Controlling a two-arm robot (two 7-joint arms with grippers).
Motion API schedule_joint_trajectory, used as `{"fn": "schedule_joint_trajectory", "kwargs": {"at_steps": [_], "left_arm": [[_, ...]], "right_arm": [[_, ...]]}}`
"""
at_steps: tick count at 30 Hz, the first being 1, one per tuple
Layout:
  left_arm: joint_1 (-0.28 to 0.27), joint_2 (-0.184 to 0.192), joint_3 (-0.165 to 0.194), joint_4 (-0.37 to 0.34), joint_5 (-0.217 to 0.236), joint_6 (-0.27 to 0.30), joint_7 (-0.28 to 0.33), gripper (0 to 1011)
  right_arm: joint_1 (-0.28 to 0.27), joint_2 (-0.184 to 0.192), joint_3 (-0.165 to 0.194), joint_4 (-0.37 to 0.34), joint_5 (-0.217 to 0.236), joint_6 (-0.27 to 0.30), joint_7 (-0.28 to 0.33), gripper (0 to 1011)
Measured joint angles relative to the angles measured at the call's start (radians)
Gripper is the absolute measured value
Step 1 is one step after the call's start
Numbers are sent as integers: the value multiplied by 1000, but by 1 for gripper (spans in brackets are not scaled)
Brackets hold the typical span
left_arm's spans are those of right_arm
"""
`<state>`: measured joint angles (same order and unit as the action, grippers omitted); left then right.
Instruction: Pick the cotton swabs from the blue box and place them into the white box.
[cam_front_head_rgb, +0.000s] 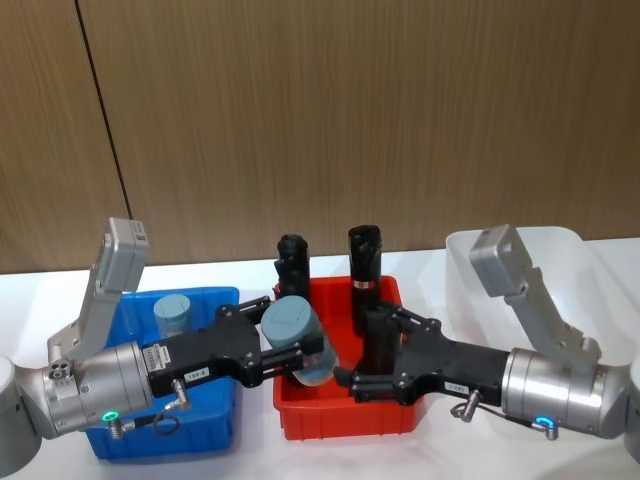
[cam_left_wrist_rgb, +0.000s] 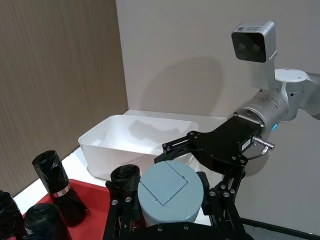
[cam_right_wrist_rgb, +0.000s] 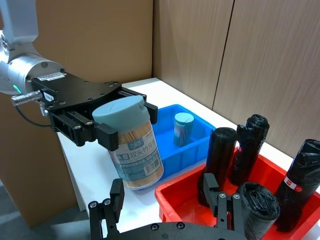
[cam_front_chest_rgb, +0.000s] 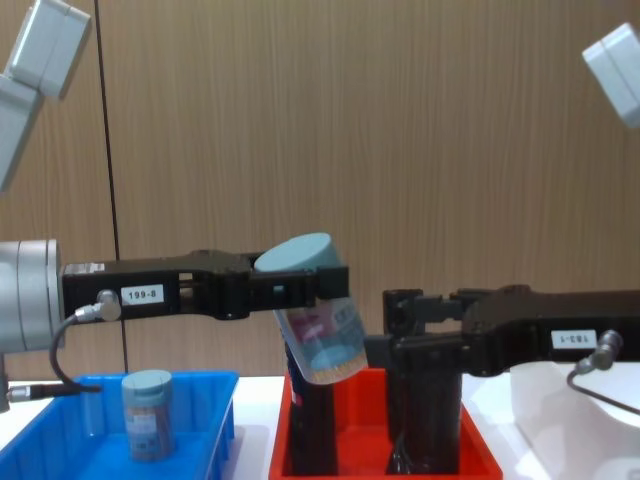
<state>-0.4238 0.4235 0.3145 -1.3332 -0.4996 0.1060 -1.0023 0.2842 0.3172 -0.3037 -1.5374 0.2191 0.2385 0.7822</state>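
The left gripper clamps a cotton swabs jar, tilted, above the red bin's left edge — seemingly offering it. The right gripper faces it, spread open — probably to receive.

Red bin with upright black rolls on white table, wood-panelled wall behind.

Both arms end in silver cylindrical wrists with a small teal light and a grey boxy camera on an angled bracket. The left tool and right tool are black linkages dotted with screws, with white labels and thin black cables.
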Motion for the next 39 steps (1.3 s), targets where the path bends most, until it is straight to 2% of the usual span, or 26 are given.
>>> {"fn": "schedule_joint_trajectory", "kwargs": {"at_steps": [12, 39], "left_arm": [[0, 0, 0, 0, 0, 0, 0, 663], [0, 0, 0, 0, 0, 0, 0, 663]], "right_arm": [[32, -20, -23, 40, -21, 1, 13, 1002], [74, -62, -75, 65, -46, 2, 24, 1001]]}}
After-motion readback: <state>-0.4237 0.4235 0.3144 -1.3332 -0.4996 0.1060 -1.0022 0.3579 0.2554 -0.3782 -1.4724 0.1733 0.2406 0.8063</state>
